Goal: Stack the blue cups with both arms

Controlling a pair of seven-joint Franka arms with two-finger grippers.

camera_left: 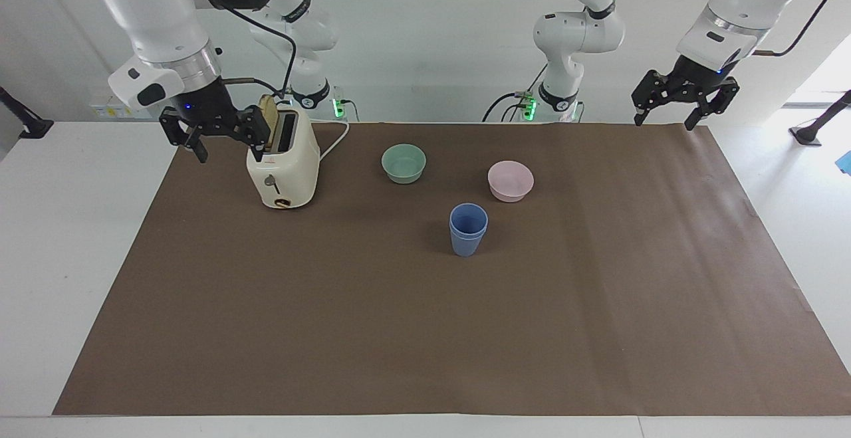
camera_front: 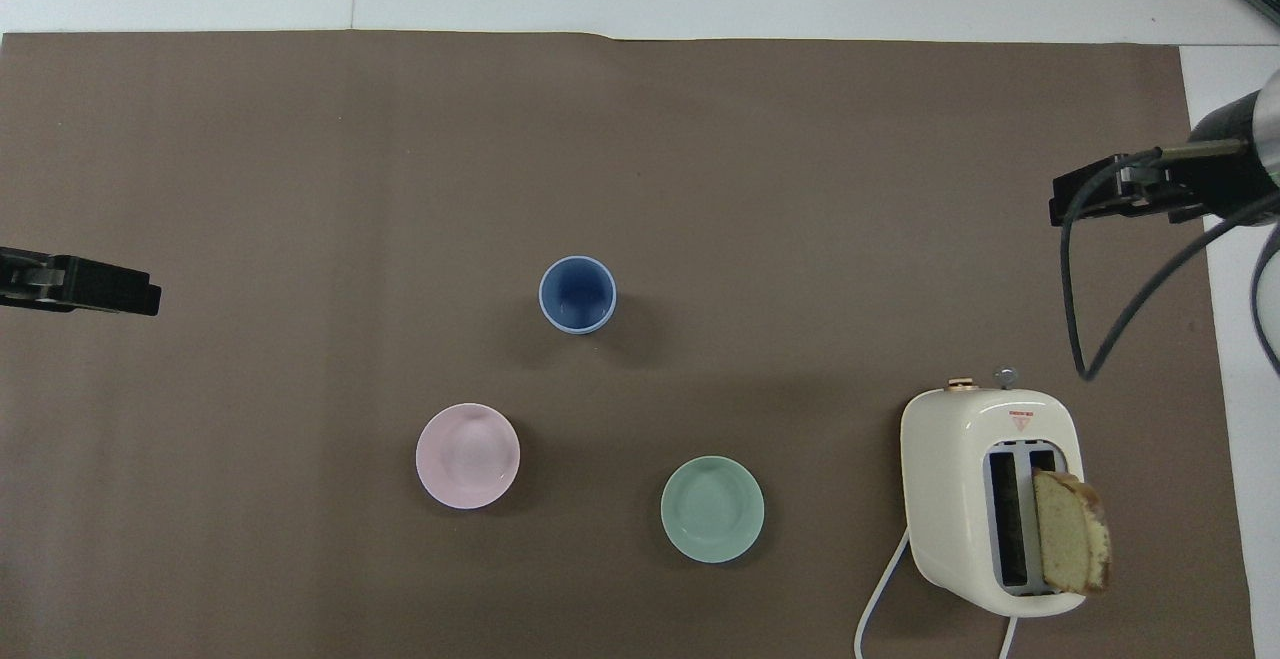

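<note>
Blue cups point(camera_left: 468, 228) nested one in the other, upright near mid-counter on the brown mat point(camera_left: 425, 331); farther from the robots than both bowls, touching neither; pink bowl point(camera_left: 510, 180) toward the left arm's end, green bowl point(camera_left: 403, 163) toward the right arm's end; right hand point(camera_left: 215, 131) up in the air over the mat's edge at the right arm's end, just beside the toaster point(camera_left: 282, 165), fingers spread wide, holding nothing, touching nothing; left hand point(camera_left: 685, 94) raised over the mat's side at the left arm's end, fingers also wide apart, empty; both hands well apart from the cups; toaster sits on the mat toward the right arm's end, bread slice point(camera_front: 1070, 531) standing up out of one slot, white cord point(camera_left: 334, 140) trailing off toward the robots; overhead view shows the cups' open mouth point(camera_front: 577, 293) facing up.
</note>
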